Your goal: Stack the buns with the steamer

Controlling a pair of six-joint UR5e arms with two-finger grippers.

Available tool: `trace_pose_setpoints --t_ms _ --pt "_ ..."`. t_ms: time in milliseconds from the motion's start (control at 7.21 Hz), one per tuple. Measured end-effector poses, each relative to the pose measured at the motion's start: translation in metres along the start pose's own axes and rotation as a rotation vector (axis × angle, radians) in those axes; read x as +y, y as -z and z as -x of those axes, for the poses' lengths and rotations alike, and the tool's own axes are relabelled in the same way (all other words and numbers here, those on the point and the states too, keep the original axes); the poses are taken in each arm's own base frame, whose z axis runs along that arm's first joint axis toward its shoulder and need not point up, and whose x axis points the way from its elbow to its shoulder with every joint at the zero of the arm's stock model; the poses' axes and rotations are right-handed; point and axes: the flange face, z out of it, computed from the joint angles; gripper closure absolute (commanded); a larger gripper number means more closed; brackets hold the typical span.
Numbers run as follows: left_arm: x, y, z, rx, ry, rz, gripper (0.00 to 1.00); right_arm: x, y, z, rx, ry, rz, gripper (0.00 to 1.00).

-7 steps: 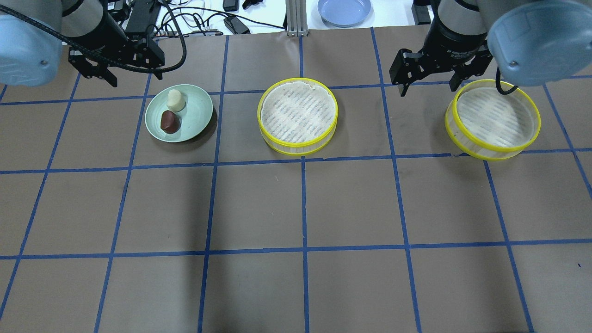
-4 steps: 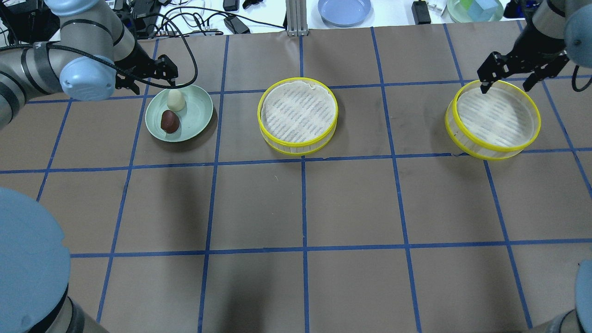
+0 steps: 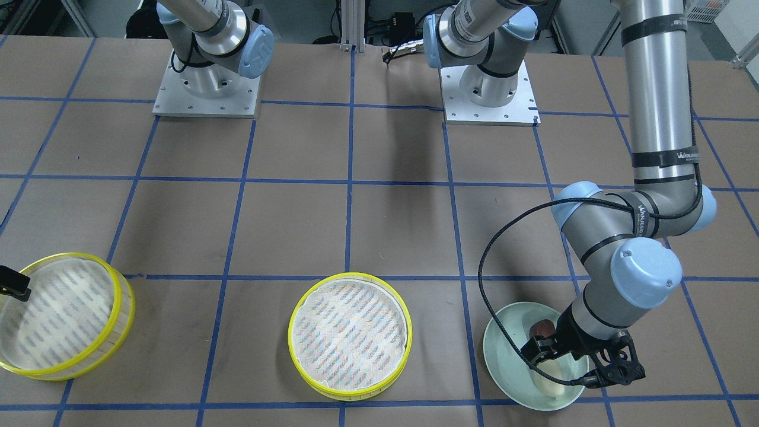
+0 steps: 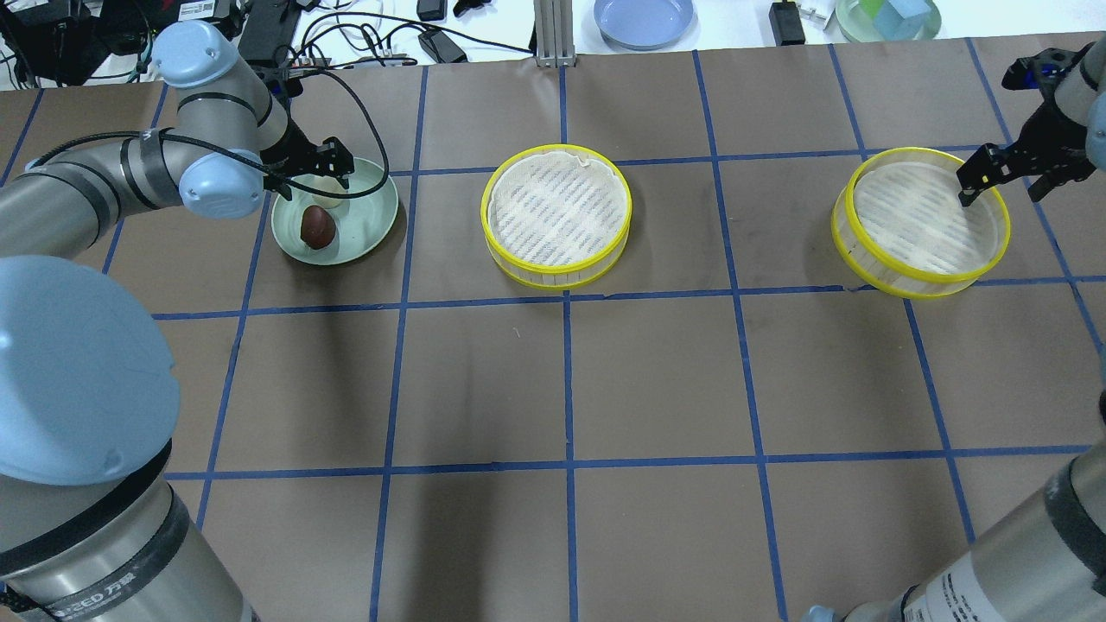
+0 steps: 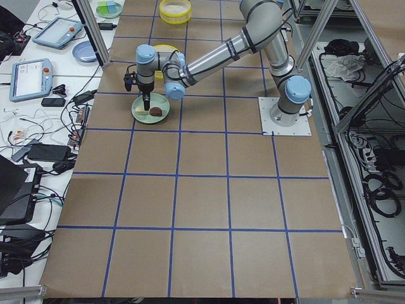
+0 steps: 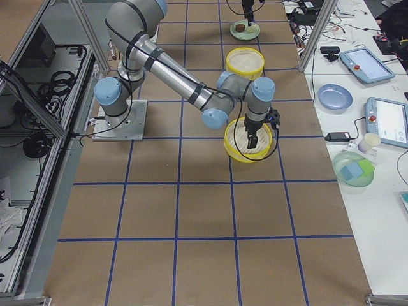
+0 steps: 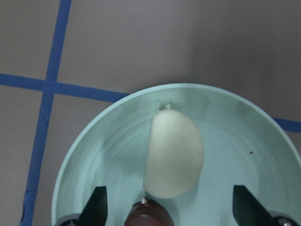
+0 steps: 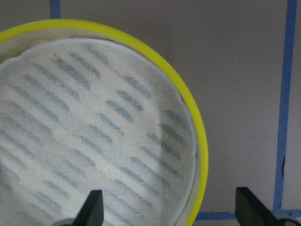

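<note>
The creamy white bun (image 7: 174,160) and the reddish-brown bun (image 4: 317,226) lie on a pale green plate (image 4: 376,220) at the far left. My left gripper (image 4: 321,177) is open just above the white bun, a finger on each side of it (image 7: 171,207). One steamer tray (image 4: 556,269) stands at the middle back, the other (image 4: 916,285) at the far right. My right gripper (image 4: 1002,180) is open and straddles the right tray's right rim (image 8: 200,155), one finger inside, one outside.
A blue plate (image 4: 644,19), cables (image 4: 389,39), a post (image 4: 546,30) and a clear bowl with cubes (image 4: 886,17) sit beyond the table's far edge. Both arm bases (image 3: 204,89) stand at the near side.
The left gripper moved right and down over the green plate onto the white bun. The right gripper moved right across the right tray to its right rim. Buns and trays have not moved.
</note>
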Motion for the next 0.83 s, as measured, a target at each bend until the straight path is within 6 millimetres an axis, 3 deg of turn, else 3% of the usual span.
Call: trace_pose_setpoints --t_ms 139,416,554,832 --pt "0.0 -0.013 -0.001 0.012 0.0 0.004 1.0 -0.002 -0.014 -0.008 0.001 0.01 0.0 0.16" --pt "-0.004 -0.019 -0.001 0.022 -0.001 0.002 1.0 -0.003 -0.032 -0.015 0.001 0.029 0.01 0.5" --pt "-0.006 -0.014 -0.002 0.022 -0.001 -0.01 1.0 -0.003 -0.036 -0.017 0.006 0.044 0.008 0.62" --pt "-0.014 0.015 -0.005 0.024 0.01 -0.067 1.0 -0.005 -0.04 -0.021 0.022 0.075 -0.002 0.94"
